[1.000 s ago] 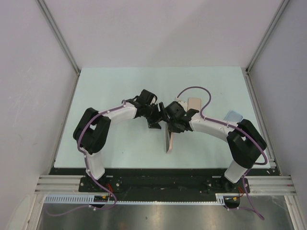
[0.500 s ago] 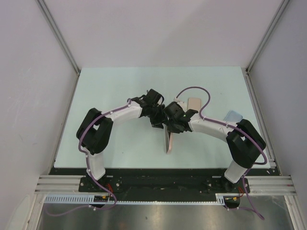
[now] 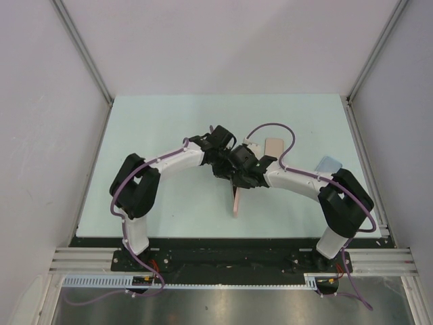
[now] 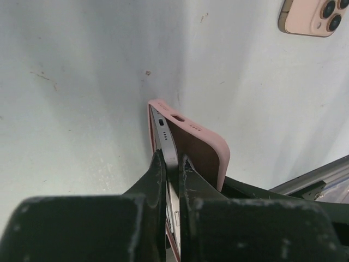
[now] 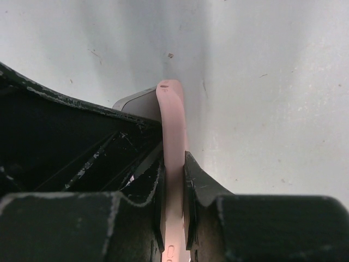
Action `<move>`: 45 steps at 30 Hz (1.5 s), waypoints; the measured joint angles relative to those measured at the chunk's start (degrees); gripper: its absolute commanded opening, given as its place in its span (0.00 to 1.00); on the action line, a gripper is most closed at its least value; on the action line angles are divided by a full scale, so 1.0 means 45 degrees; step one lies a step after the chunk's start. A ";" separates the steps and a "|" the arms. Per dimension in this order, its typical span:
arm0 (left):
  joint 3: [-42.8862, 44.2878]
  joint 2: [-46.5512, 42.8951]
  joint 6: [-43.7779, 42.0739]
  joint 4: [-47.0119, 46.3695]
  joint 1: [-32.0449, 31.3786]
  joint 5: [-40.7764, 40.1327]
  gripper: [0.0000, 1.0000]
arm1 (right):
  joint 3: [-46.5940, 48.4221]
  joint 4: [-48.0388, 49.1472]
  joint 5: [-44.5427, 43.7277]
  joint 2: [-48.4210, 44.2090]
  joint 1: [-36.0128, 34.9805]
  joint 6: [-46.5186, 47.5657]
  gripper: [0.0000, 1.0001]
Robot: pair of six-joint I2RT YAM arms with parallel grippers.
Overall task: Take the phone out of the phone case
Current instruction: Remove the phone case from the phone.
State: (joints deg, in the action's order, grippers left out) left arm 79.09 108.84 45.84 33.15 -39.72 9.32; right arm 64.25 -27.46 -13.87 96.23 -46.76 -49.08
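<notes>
The phone [image 4: 163, 130] and its pink phone case [image 4: 216, 154] stand on edge, held up mid-table between both grippers. In the left wrist view the phone's dark edge sits pinched between the fingers of my left gripper [image 4: 170, 159], and the case's wall curls away from it on the right. My right gripper [image 5: 174, 159] is shut on the pink case [image 5: 172, 117], with a grey corner of the phone [image 5: 136, 103] showing just left of it. From above, the left gripper [image 3: 226, 164] and right gripper [image 3: 239, 177] meet over the case's top end, and the case [image 3: 235, 202] juts toward the near edge.
A second pinkish phone [image 3: 273, 146] lies face down just behind the right wrist; its camera corner [image 4: 311, 16] shows in the left wrist view. A small pale-blue item [image 3: 329, 163] lies near the table's right edge. White walls enclose the table [image 3: 155, 122] on three sides.
My left gripper has moved right up to the phone and closed its jaws on the phone's edge. The right gripper has kept its grip on the case; the case's near end has shifted slightly.
</notes>
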 measured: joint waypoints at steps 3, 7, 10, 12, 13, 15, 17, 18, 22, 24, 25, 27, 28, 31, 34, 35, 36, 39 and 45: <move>0.0005 -0.0058 0.0029 0.0146 -0.0010 -0.0199 0.00 | 0.0015 0.0019 -0.0010 0.0000 -0.0044 -0.0131 0.00; -0.0010 -0.0092 0.0029 0.0155 -0.0015 -0.0267 0.00 | 0.0015 -0.0010 -0.0019 0.0000 -0.0029 -0.0194 0.00; -0.0063 -0.0141 0.0029 0.0146 -0.0029 -0.0340 0.00 | 0.0015 -0.0039 -0.0015 -0.0010 0.0005 -0.0199 0.00; -0.0141 -0.0209 0.0024 0.0058 -0.0019 -0.0272 0.00 | 0.0015 -0.0112 0.0015 -0.0078 0.0039 -0.0233 0.00; -0.0325 -0.0316 0.0039 -0.0165 0.0019 -0.0112 0.00 | -0.0044 -0.0146 0.0034 -0.0175 0.0083 -0.0223 0.00; -0.0758 -0.0539 0.0165 -0.0753 0.0151 0.0403 0.00 | -0.0364 -0.0083 0.0131 -0.0593 0.0238 -0.0223 0.00; -0.1263 -0.0850 0.0413 -0.1447 0.0277 0.1015 0.00 | -0.0797 0.0126 0.0393 -0.1117 0.0452 -0.0228 0.00; -0.1384 -0.0971 0.0495 -0.1642 0.0306 0.1214 0.00 | -0.1010 0.0248 0.0534 -0.1438 0.0544 -0.0214 0.00; -0.1379 -0.1253 0.0622 -0.2127 0.0321 0.1681 0.00 | -0.1355 0.0364 0.0656 -0.2327 0.0879 -0.0146 0.00; -0.1258 -0.1331 0.0617 -0.2161 0.0321 0.1710 0.00 | -0.1360 0.0369 0.0651 -0.2516 0.0962 -0.0078 0.00; -0.1190 -0.1355 0.0612 -0.2147 0.0321 0.1690 0.00 | -0.1360 0.0403 0.0641 -0.2560 0.1001 -0.0053 0.00; -0.1107 -0.1365 0.0607 -0.2059 0.0321 0.1642 0.00 | -0.1360 0.0461 0.0656 -0.2574 0.1039 -0.0039 0.00; -0.1044 -0.1365 0.0607 -0.1967 0.0325 0.1603 0.00 | -0.1360 0.0486 0.0656 -0.2574 0.1044 -0.0039 0.00; -0.0923 -0.1365 0.0607 -0.1753 0.0325 0.1496 0.00 | -0.1360 0.0539 0.0665 -0.2574 0.1044 -0.0039 0.00; -0.0806 -0.1409 0.0782 -0.1525 0.0345 0.1209 0.00 | -0.1360 0.0646 0.0559 -0.2574 0.1039 -0.0034 0.00; -0.0806 -0.1438 0.0840 -0.1515 0.0364 0.1171 0.00 | -0.1360 0.0690 0.0510 -0.2574 0.1039 -0.0034 0.00; -0.0806 -0.1477 0.0942 -0.1481 0.0398 0.1107 0.00 | -0.1360 0.0777 0.0471 -0.2574 0.1035 -0.0024 0.00; -0.0714 -0.1545 0.1185 -0.1239 0.0520 0.0976 0.00 | -0.1360 0.0981 0.0413 -0.2574 0.1030 0.0010 0.00; 0.0432 -0.1409 0.1855 0.0845 0.0831 -0.0408 0.00 | -0.1321 0.1214 -0.0359 -0.2579 0.1030 -0.0039 0.00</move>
State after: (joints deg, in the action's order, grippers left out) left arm 81.03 102.50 54.19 36.95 -35.99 7.49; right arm 58.30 -22.00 -15.49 84.62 -42.13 -49.25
